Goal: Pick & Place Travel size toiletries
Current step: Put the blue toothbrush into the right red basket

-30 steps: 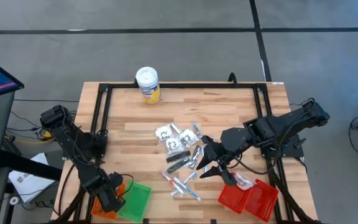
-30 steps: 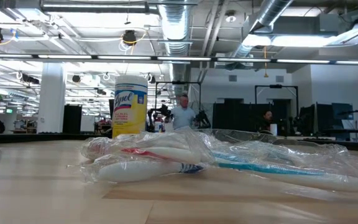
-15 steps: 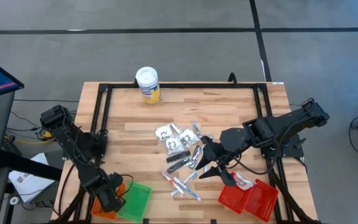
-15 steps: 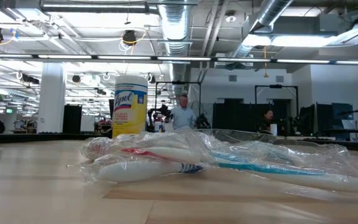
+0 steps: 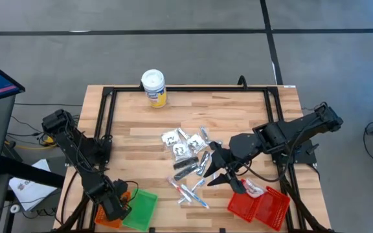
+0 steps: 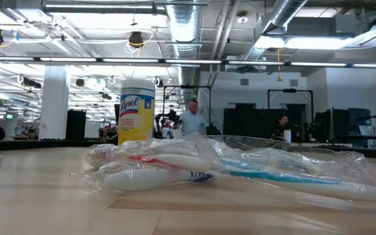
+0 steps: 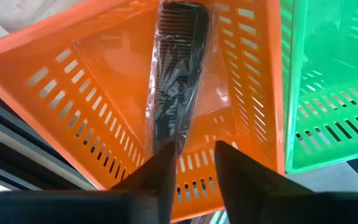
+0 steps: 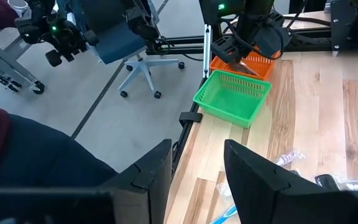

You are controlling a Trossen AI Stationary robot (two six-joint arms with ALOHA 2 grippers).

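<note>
left end effector (image 7: 190, 163) opened over orange basket (image 7: 73, 99); comb (image 7: 178, 68) inside.

Bare table (image 5: 125, 116) lies left of the toiletries (image 5: 190, 158); the canister (image 5: 154, 87) blocks the far edge.

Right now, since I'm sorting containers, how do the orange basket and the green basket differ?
The orange basket holds a wrapped dark comb; the green basket shows nothing clearly inside. The left gripper hangs over the orange basket, not the green basket. The orange basket sits nearer the table's left edge. Both are slotted plastic, side by side.
</note>
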